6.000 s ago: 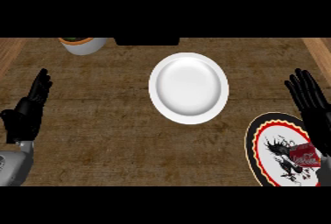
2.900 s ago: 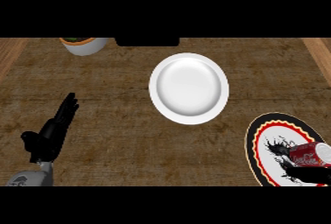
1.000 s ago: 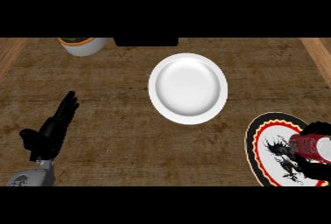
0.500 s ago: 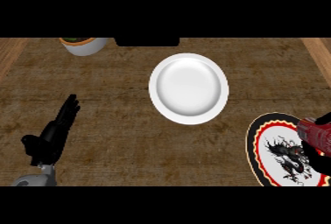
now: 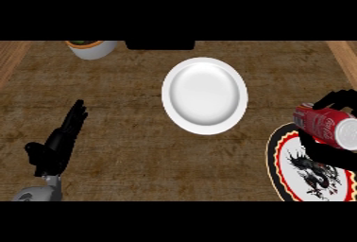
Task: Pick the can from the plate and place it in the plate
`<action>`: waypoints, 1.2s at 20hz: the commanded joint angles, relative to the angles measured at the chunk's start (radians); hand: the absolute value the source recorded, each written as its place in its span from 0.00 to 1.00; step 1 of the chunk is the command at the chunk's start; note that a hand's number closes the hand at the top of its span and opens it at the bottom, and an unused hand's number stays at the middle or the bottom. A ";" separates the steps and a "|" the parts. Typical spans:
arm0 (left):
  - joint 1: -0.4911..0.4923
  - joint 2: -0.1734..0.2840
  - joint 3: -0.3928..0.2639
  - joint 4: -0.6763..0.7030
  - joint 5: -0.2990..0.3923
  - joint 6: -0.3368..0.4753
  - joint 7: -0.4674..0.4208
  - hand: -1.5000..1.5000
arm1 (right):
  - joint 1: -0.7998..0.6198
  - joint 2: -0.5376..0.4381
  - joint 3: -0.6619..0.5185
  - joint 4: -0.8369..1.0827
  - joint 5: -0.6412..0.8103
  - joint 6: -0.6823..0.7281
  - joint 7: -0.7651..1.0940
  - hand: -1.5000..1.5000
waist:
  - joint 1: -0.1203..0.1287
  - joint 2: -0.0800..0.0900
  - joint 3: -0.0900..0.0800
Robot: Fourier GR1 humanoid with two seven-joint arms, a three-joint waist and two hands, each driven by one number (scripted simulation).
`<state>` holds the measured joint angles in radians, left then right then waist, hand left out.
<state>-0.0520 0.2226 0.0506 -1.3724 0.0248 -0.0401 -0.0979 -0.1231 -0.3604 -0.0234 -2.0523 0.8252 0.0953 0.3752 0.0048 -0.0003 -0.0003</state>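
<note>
Head view: the brown wood-grain bench (image 5: pixel 140 142) carries a plain white round plate (image 5: pixel 204 94) at centre and a black-rimmed plate with a red-edged dragon print (image 5: pixel 307 170) at lower right. Above that printed plate's upper edge, the red soda can (image 5: pixel 326 125) lies tilted, the right hand's (image 5: pixel 336 100) fingers curled round it. At lower left, the left hand (image 5: pixel 59 142) rests open, fingers straight.

A kitchen: wooden counter (image 5: pixel 140 142); white plate (image 5: pixel 204 94); plant pot.
</note>
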 commanded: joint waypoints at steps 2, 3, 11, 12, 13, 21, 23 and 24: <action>-0.010 -0.017 -0.003 0.048 -0.019 -0.010 -0.046 0.50 | -0.214 0.055 0.079 0.121 0.032 0.073 0.094 1.00 | 0.004 0.002 0.000; -0.026 -0.004 0.012 0.025 -0.008 -0.009 -0.005 0.50 | -0.254 0.074 0.080 0.174 0.028 0.052 0.074 1.00 | 0.005 0.002 0.000; 0.008 -0.006 0.020 -0.005 0.000 -0.029 -0.020 0.50 | -0.445 0.263 0.185 0.532 0.136 -0.091 0.062 1.00 | 0.015 0.003 0.000; -0.004 0.002 0.024 -0.009 0.003 -0.037 0.001 0.50 | -0.510 0.275 0.158 0.573 0.119 -0.082 0.069 1.00 | 0.013 0.003 0.000; -0.017 -0.023 0.002 0.062 -0.036 -0.017 -0.064 0.50 | -0.497 0.316 0.197 0.628 0.175 -0.150 0.069 1.00 | 0.011 0.005 0.000; -0.045 -0.050 -0.007 0.035 -0.055 0.012 -0.012 0.50 | -0.604 0.359 0.120 0.962 0.085 -0.417 0.004 1.00 | 0.020 0.009 0.001; -0.003 -0.028 0.011 0.015 -0.019 -0.035 -0.029 0.50 | -0.627 0.359 0.074 0.948 0.006 -0.434 0.016 1.00 | 0.020 0.005 0.001; -0.021 -0.018 0.023 0.042 -0.024 -0.037 -0.051 0.50 | -0.658 0.360 0.096 1.041 0.005 -0.491 0.038 0.00 | 0.022 0.007 0.001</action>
<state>-0.0735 0.1984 0.0650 -1.3428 -0.0022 -0.0631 -0.1228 -0.7277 -0.0133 0.0903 -1.1419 0.8963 -0.2672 0.3968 0.0219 0.0055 0.0002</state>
